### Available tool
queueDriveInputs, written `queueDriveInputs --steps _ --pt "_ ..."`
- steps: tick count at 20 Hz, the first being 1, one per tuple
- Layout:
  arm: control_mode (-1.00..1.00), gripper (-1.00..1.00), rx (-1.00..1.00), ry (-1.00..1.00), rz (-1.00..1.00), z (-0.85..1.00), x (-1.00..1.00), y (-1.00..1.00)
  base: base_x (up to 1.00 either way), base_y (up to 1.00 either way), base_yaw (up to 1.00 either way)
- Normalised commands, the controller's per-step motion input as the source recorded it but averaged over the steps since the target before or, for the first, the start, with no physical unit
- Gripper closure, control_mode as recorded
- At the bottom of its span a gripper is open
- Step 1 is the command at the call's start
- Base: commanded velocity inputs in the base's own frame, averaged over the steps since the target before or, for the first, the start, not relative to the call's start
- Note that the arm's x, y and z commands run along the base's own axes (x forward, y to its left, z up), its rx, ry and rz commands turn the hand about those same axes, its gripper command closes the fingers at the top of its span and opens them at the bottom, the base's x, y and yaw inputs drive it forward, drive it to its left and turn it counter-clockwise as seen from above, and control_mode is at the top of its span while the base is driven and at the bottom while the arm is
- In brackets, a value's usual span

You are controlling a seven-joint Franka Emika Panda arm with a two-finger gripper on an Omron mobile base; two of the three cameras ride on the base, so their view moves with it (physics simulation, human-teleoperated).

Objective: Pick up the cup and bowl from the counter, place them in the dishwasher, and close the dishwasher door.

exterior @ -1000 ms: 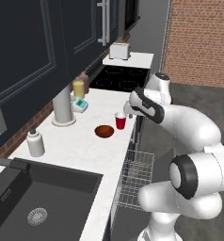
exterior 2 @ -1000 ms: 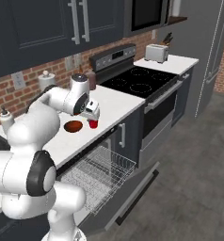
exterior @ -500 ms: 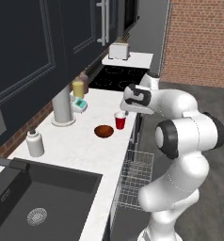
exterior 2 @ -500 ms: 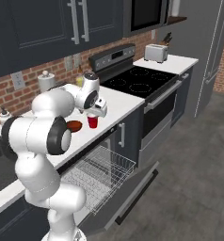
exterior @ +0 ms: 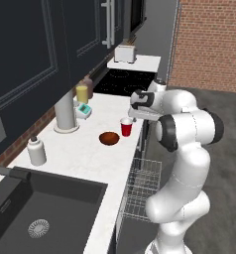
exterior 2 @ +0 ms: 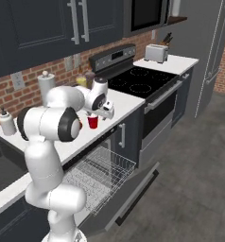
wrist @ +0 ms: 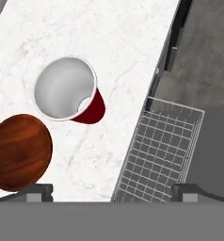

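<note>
Cup (wrist: 67,90) upright on worktop (wrist: 128,42) beside bowl (wrist: 19,151), near edge; light, thin-walled, likely slick; best pinched across rim. Pincer (wrist: 113,190) spread wide, empty, hovering above

I'm seeing a toaster (exterior: 125,52) sitting past the black stove (exterior: 124,81), a yellow jar (exterior: 82,93) standing by the brick wall, a white bottle (exterior: 36,151) resting near the dark sink (exterior: 40,213), a paper towel roll (exterior: 65,112) standing between them.
</note>
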Motion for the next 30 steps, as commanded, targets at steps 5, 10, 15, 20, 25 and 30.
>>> queueDriveInputs --steps 5,10,15,20,25,30 --pt "-1.0 -1.0 0.0 0.01 0.01 -0.29 0.55 -0.17 0.0 0.0 0.0" --pt "-1.0 -1.0 0.0 0.0 0.0 -0.04 0.62 0.0 0.0 0.0 0.0" --pt "-1.0 -1.0 0.0 0.0 0.0 0.0 0.4 0.0 0.0 0.0 0.0" --pt "-1.0 -1.0 0.0 0.0 0.0 -0.02 0.18 0.01 0.0 0.0 0.0" --pt "-1.0 -1.0 0.0 0.0 0.0 -0.09 0.0 0.1 0.0 0.0 0.0" --pt "-1.0 -1.0 0.0 0.0 0.0 -0.01 -0.14 0.13 0.0 0.0 0.0"
